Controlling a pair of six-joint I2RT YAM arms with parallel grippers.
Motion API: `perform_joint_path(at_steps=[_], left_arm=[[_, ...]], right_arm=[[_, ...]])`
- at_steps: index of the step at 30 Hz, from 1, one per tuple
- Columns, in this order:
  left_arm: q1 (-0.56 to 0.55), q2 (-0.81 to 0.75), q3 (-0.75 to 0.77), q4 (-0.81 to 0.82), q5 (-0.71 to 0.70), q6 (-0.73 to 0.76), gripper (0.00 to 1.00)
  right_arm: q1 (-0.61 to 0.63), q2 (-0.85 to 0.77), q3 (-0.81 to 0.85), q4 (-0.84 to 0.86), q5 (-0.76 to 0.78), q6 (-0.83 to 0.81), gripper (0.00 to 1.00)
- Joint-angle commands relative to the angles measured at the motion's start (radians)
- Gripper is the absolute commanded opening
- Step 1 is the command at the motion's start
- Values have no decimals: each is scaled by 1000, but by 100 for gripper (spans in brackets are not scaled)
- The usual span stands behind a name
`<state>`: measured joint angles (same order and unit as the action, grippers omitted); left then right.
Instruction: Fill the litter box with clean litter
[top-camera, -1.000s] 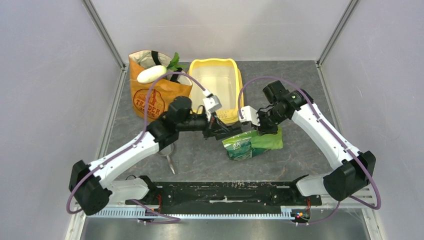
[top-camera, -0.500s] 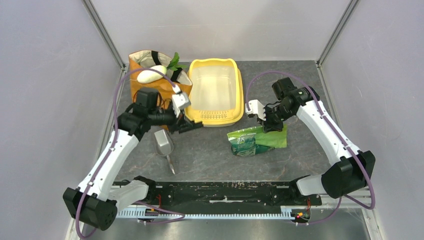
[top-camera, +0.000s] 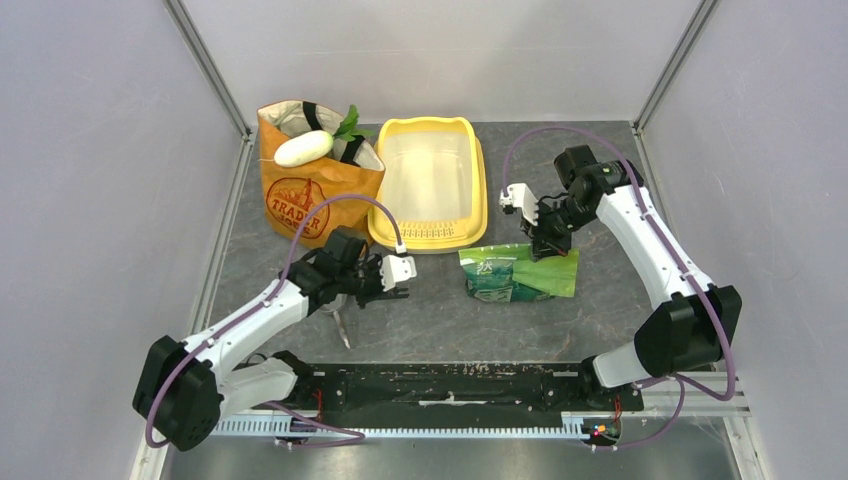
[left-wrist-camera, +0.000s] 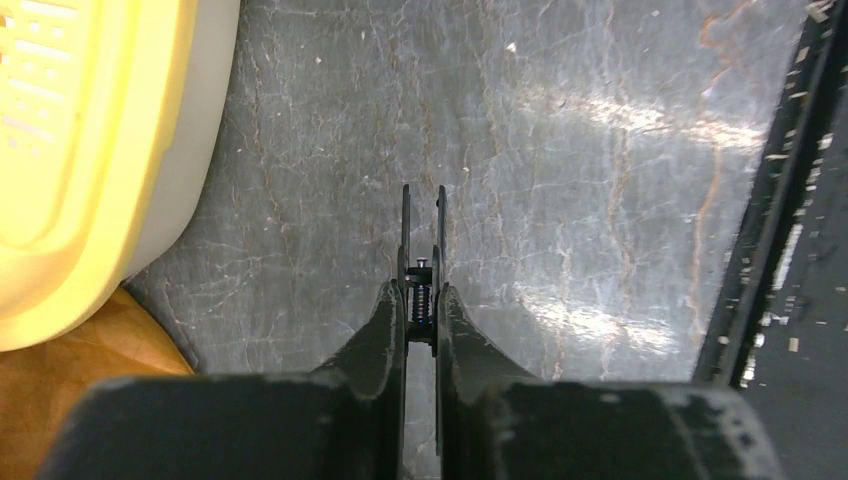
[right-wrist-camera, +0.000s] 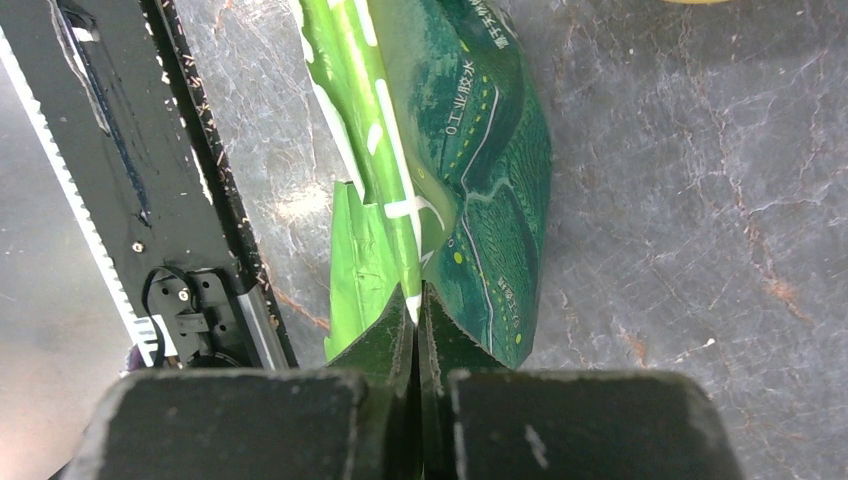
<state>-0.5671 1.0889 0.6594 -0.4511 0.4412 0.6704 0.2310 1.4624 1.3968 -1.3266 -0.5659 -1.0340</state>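
We hold the green bag (top-camera: 510, 275) clenched in the right tool (top-camera: 545, 248); the litter box (top-camera: 479, 190) lies to its upper left in the top view, long axis running up the frame. The left tool (left-wrist-camera: 421, 300) grips scissors (left-wrist-camera: 422, 225).

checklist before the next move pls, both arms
1. Right gripper clamped on the green bag edge: ok.
2. Left gripper gripping the thin bladed tool: ok.
3. Tool apart from the bag: ok.
4. Bag already opened: cannot tell.
5. Litter box basin free of objects: ok.
6. Litter in the box: not ok, none visible.
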Motion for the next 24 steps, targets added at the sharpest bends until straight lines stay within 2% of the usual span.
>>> perform_joint_path(at_steps=[1, 3, 4, 5, 7, 8, 11, 14, 16, 18, 24], left_arm=[[-32, 9, -29, 152, -75, 95, 20], [-36, 11, -29, 141, -77, 108, 34], [-36, 12, -22, 127, -78, 111, 47], [-36, 12, -7, 96, -80, 110, 64], [-37, 8, 24, 34, -85, 102, 82], [-36, 2, 39, -4, -87, 99, 86], [-36, -26, 95, -100, -72, 97, 88], [-36, -76, 150, -94, 5, 82, 89], [-42, -91, 187, -22, 59, 36, 89], [-77, -81, 228, 61, 52, 10, 89], [-288, -19, 206, 410, -160, 121, 90]], right_arm=[[-19, 19, 58, -57, -37, 50, 2], [-24, 30, 63, -63, -41, 60, 3], [-25, 34, 64, -66, -44, 63, 3], [-27, 36, 62, -66, -45, 68, 3], [-28, 38, 62, -65, -46, 78, 3], [-30, 38, 64, -65, -49, 82, 4], [-32, 44, 67, -68, -55, 86, 4], [-32, 56, 78, -92, -72, 86, 10], [-32, 67, 88, -113, -92, 94, 16], [-33, 73, 92, -123, -107, 104, 20], [-34, 95, 100, -137, -144, 127, 14]])
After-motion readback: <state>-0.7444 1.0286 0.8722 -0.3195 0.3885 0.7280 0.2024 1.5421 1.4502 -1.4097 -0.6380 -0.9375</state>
